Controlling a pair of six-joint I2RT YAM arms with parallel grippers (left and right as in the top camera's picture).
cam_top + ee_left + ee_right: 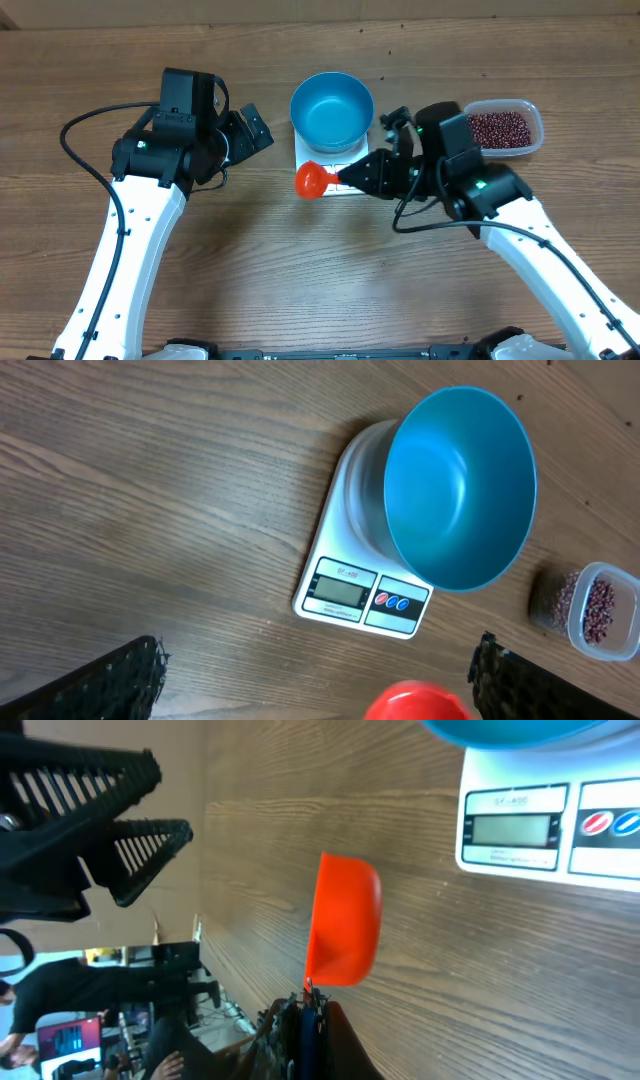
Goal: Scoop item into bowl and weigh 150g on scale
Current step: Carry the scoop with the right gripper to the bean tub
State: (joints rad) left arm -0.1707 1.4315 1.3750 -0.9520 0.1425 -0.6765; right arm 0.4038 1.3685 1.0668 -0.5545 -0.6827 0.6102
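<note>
Overhead and wrist views of a two-arm bean-weighing station on a wooden table (250, 260). The white scale (345, 520) is placed at the centre of the far half of the table, and the bright-blue bowl (332, 110) is seated on its far portion, so that only the near edge with the display window (340, 592) and three small round buttons is left exposed; the digits cannot be read. The dark red-brown beans (498, 127) are held as a maroon heap in a clear rounded-rectangular tub (530, 143), which is set on the table to the right of the bowl, apart from it and partly screened by the right arm. The right end effector (350, 175) is seen clamped tight on the handle of an orange scoop (312, 181), which is pointed leftward with its cup at the near left corner of the scale, in front of the display edge; the cup is held above the table. The left end effector (250, 130) is positioned to the left of the scale, directed toward it, with its jaws spread wide and nothing between them; in the left wrist view its two dark fingers are seen at the lower corners, framing the scale and bowl.
</note>
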